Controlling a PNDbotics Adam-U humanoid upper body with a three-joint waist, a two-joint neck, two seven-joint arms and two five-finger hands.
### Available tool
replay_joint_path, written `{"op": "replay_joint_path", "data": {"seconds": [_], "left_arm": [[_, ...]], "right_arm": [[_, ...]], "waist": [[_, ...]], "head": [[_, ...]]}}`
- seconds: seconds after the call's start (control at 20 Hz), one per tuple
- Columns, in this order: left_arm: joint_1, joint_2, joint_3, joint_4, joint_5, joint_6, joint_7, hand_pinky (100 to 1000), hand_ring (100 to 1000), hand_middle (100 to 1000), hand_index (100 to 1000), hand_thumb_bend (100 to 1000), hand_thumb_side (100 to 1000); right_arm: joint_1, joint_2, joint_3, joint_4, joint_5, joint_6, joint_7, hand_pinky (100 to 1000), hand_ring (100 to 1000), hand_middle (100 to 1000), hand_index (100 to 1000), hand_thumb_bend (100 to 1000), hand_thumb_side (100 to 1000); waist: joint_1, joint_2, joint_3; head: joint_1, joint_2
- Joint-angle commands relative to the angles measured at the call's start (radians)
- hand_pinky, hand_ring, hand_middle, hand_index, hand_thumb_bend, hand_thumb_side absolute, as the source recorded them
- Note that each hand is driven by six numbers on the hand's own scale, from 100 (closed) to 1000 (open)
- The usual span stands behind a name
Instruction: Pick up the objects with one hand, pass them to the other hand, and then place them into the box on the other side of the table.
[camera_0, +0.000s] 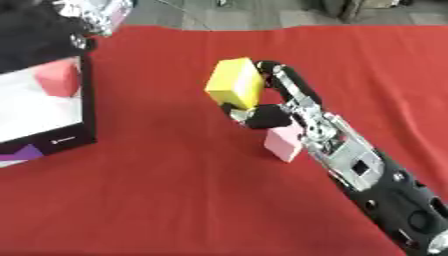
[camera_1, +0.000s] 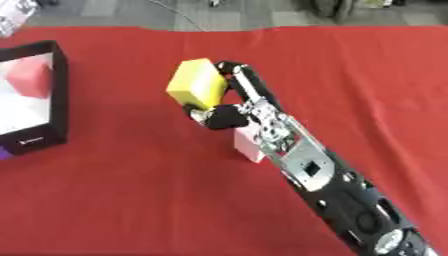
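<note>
A red cloth is covering the surface (camera_0: 175, 200), with grey floor showing past its far edge. Near the middle, I am holding the yellow block (camera_0: 234, 82) in my right robot hand (camera_0: 271, 107): the fingers are curling over its far right side from above while the thumb is pressing in from below, so the block is pinched between them and looks lifted off the cloth, tilted a little. It has flat faces and crisp edges and looks like a light foam or plastic cube, stiff enough to keep its shape. I judge the faces smooth, so a pinch across two opposite faces is the safest hold; taking it by corners would let it twist. For the handover I should be leaving the left and near faces free for the other hand to take.

Just beside my wrist, a pink block (camera_0: 283, 143) is sitting on the cloth, partly hidden behind the arm; it seems of the same kind and should handle the same way.

Far off on my left, the black-walled box (camera_0: 90, 95) is lying with a white floor, and a red block (camera_0: 59, 77) is already resting inside it. My left hand is partly showing at the top left edge of the view.
</note>
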Motion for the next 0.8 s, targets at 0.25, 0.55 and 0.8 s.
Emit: {"op": "replay_joint_path", "data": {"seconds": [0.25, 0.55, 0.8], "left_arm": [[-0.045, -0.031, -0.034, -0.005, -0.093, 0.035, -0.105, 822, 646, 748, 749, 150, 652], [-0.066, -0.045, -0.061, 0.019, -0.172, 0.045, -0.191, 850, 699, 775, 776, 171, 646], [-0.085, -0.060, -0.086, 0.058, -0.254, 0.052, -0.271, 889, 760, 800, 828, 235, 616]], "right_arm": [[-0.020, 0.041, 0.022, 0.027, 0.046, -0.053, -0.031, 812, 496, 414, 589, 100, 100], [-0.017, 0.076, 0.030, 0.055, 0.063, -0.086, -0.062, 813, 494, 413, 589, 100, 100], [-0.017, 0.100, 0.044, 0.080, 0.084, -0.115, -0.089, 813, 490, 412, 587, 100, 100]], "waist": [[0.007, -0.028, 0.007], [0.009, -0.031, 0.013], [0.010, -0.033, 0.019]], "head": [[0.006, 0.014], [0.007, 0.024], [0.008, 0.029]]}}
